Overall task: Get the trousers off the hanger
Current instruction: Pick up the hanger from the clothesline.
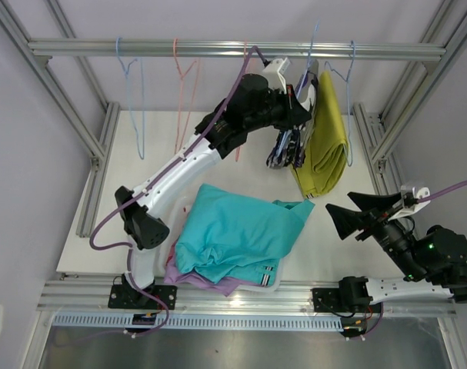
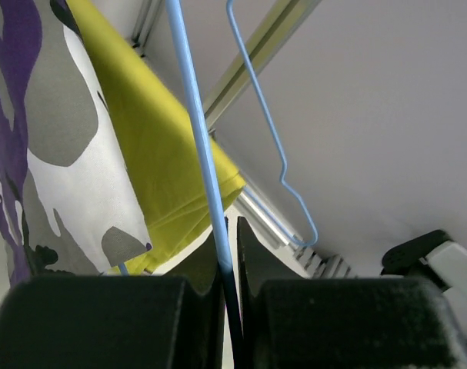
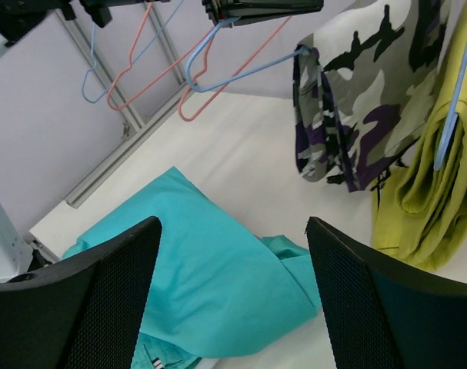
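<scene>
Purple-white-black camouflage cloth trousers draped over a light blue wire hanger on the aluminium rail at the far side, just beside mustard yellow cloth trousers hanging to their right. Left gripper raised to that hanger, black fingers pressed together on its wire close by the camouflage cloth. Right gripper low over the white table near its right edge, fingers spread wide and empty; teal folded trousers heaped on lilac trousers at the table's near edge, off any hanger.
</scene>
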Tool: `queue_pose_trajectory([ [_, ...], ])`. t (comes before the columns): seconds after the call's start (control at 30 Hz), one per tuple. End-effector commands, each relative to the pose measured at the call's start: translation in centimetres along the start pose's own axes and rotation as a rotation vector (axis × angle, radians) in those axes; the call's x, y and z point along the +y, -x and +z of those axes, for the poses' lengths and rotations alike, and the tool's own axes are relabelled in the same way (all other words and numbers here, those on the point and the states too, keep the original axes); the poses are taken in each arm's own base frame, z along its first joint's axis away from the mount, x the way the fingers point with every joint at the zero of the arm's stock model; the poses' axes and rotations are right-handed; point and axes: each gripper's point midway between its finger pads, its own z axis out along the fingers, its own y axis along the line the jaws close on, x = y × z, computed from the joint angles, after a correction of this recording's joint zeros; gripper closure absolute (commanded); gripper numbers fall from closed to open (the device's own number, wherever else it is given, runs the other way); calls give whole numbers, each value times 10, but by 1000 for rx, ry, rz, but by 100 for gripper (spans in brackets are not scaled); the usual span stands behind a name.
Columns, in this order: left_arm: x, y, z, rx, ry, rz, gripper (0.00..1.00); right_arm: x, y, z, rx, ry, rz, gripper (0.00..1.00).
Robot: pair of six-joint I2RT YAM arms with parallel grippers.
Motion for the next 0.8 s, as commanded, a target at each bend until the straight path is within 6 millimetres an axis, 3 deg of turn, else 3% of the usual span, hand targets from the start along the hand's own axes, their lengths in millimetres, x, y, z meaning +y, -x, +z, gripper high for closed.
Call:
queue_pose_trajectory([
  [0.0, -87, 108, -84, -348, -126, 185, 100, 3, 0, 6, 13, -35, -57, 19],
  [0.1, -85, 104, -97, -361, -25, 198, 99, 9, 0, 12, 25, -74, -93, 18],
  [0.13, -87, 109, -109, -396, 24, 190, 100, 8, 0, 14, 26, -101, -103, 18],
  [0.23, -84, 95, -116, -392, 110, 174, 100, 18, -7, 24, 41, -142, -177, 19],
  [0.47, -74, 100, -150, -491, 358, 188, 100, 28, -15, 44, 37, -280, -253, 18],
  [0.77, -81, 95, -163, -518, 396, 173, 99, 16, -34, 75, 47, -347, -221, 18],
])
